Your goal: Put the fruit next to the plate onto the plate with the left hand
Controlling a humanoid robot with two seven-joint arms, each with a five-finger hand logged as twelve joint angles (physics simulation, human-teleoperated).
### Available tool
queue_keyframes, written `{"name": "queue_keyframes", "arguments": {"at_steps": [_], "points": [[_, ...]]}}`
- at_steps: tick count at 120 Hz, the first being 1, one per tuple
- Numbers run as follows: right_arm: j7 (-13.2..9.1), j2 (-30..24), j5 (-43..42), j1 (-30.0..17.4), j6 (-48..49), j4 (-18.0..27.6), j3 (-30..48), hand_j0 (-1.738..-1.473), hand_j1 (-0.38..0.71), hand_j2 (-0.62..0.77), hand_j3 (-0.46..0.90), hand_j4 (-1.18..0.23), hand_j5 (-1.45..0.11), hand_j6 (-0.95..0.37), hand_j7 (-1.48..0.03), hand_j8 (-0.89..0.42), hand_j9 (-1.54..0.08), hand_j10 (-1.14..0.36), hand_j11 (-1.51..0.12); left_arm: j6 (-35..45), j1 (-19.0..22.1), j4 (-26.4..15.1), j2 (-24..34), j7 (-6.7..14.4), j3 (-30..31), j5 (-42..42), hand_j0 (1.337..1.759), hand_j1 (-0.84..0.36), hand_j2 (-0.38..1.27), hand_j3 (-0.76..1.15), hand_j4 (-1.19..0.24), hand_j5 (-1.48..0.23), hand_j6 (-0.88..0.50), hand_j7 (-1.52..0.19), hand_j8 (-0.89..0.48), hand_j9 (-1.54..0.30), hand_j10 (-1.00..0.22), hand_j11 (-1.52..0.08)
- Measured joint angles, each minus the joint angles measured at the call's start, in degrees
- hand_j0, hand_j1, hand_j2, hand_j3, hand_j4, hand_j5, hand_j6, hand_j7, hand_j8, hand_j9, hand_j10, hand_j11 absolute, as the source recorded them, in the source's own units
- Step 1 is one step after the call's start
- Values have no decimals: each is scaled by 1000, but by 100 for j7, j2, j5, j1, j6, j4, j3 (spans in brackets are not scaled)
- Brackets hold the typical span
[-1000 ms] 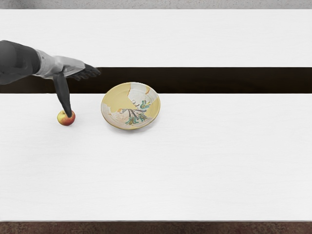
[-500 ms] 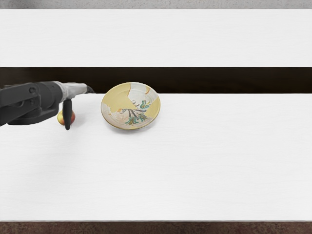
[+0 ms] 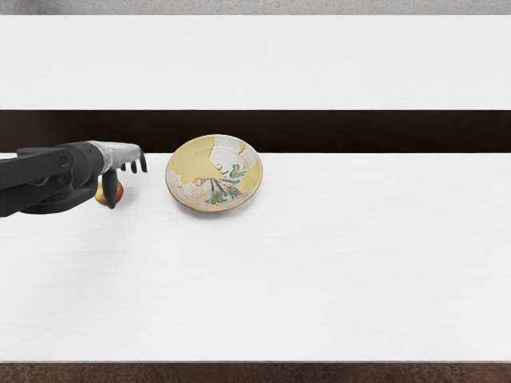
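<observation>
A small red-yellow apple lies on the white table left of the plate, mostly hidden behind my left hand. The left arm comes in low from the left edge, and the left hand hovers right over the fruit. Its dark thumb hangs down in front of the apple, while the other fingers point down just behind and to the right of it, not closed around it. The yellow plate with a painted branch pattern stands about a hand's width to the right, with nothing on it.
A dark gap runs across the scene behind the plate, between the near table and a second white surface further back. The near table's front edge lies at the bottom of the picture.
The left arm has dropped from above the gap to just over the table. The thumb stays at the apple, and the fingers now bend down behind it. Apple and plate have not moved.
</observation>
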Motion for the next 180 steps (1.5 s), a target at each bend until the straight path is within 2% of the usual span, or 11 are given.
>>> {"name": "queue_keyframes", "arguments": {"at_steps": [21, 63, 70, 85, 95, 98, 106, 146, 169, 180], "points": [[0, 0, 0, 0, 0, 0, 0, -1658, -349, 0, 0, 0, 0, 0, 0, 0, 0, 0, 0, 25, 81, 14, 9, 0, 21, 22, 1658, -159, 88, 0, -428, -554, -429, -553, -429, -553, -428, -553], [0, 0, 0, 0, 0, 0, 0, -1658, -349, 0, 0, 0, 0, 0, 0, 0, 0, 0, 0, 16, 84, 183, 35, 1, 120, 21, 1657, -233, 158, 0, -504, -662, -504, -661, -505, -661, -504, -660], [0, 0, 0, 0, 0, 0, 0, -1658, -349, 0, 0, 0, 0, 0, 0, 0, 0, 0, 0, 4, 84, 188, 35, 2, 121, 14, 1656, -264, 201, 0, -534, -713, -536, -711, -530, -711, -537, -709], [0, 0, 0, 0, 0, 0, 0, -1658, -349, 0, 0, 0, 0, 0, 0, 0, 0, 0, 0, -4, 58, 193, 52, 2, 124, -117, 1655, -311, 403, 0, -653, -862, -577, -860, -523, -864, -650, -863], [0, 0, 0, 0, 0, 0, 0, -1658, -349, 0, 0, 0, 0, 0, 0, 0, 0, 0, 0, -9, 21, 196, 60, 0, 123, -281, 1655, -357, 520, 0, -725, -956, -537, -950, -466, -951, -609, -958], [0, 0, 0, 0, 0, 0, 0, -1658, -349, 0, 0, 0, 0, 0, 0, 0, 0, 0, 0, -14, 9, 195, 61, 1, 123, -327, 1655, -346, 490, 0, -739, -981, -527, -974, -460, -976, -600, -980], [0, 0, -1, 0, 0, 0, 0, -1658, -349, 0, 0, 0, 0, 0, 0, 0, 0, 0, 0, -36, -163, 186, 62, 2, 121, -448, 1655, -357, 545, 0, -758, -1058, -498, -1032, -444, -1028, -604, -1025], [0, 0, 0, 0, 0, 0, 0, -1658, -349, 0, 0, 0, 0, 0, 0, 0, 0, 0, 0, -70, -1129, 146, -71, 3, 101, -922, 1654, -315, 477, 0, -813, -1198, -455, -1151, -411, -1124, -654, -1123], [0, 0, 0, 0, 0, 0, 0, -1658, -349, 0, 0, 0, 0, 0, 0, 0, 0, 0, 0, -70, -1460, 136, -546, 3, 83, -1069, 1655, -403, 667, 0, -820, -1224, -435, -1182, -389, -1138, -665, -1135], [0, 0, 0, 0, 0, 0, 0, -1658, -349, 0, 0, 0, 0, 0, 0, 0, 0, 0, 0, -65, -1610, 134, -828, 2, 81, -1182, 1655, -424, 721, 0, -829, -1216, -446, -1178, -391, -1139, -728, -1138]]}}
